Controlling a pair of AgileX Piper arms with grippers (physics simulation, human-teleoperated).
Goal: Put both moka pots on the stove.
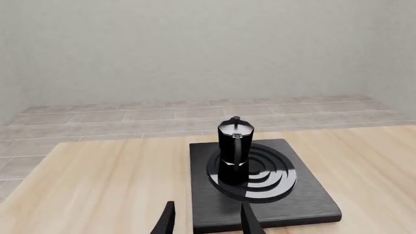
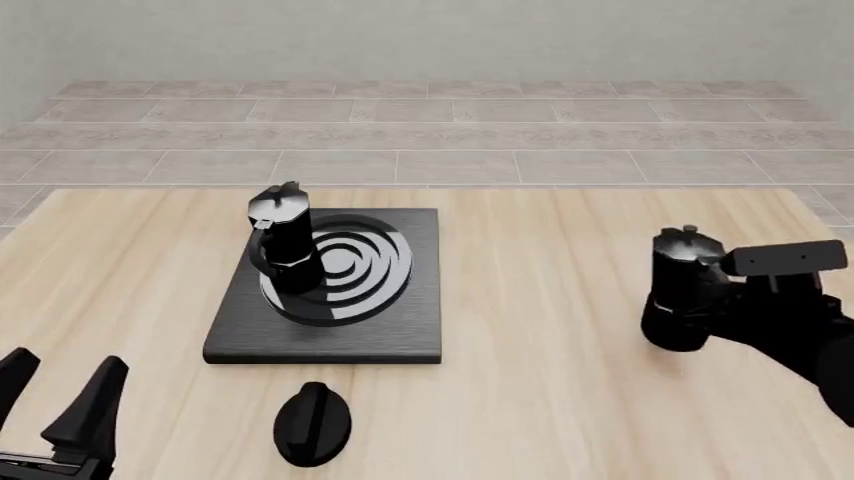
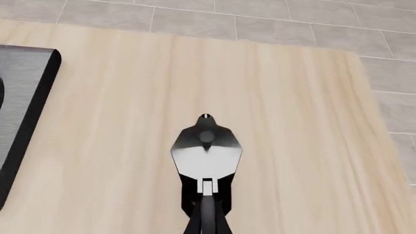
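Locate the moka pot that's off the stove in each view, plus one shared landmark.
Front view: the off-stove moka pot stands on the table at the right, at the right gripper.
Right wrist view: seen from above at lower centre, handle toward the camera.
Left wrist view: not in it; the pot there is the other moka pot, on the burner.
Shared landmark: the stove, also and at the edge.

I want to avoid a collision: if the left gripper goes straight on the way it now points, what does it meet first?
Probably the stove: the left gripper points over its near edge, toward the moka pot on the burner. Depth is unclear.
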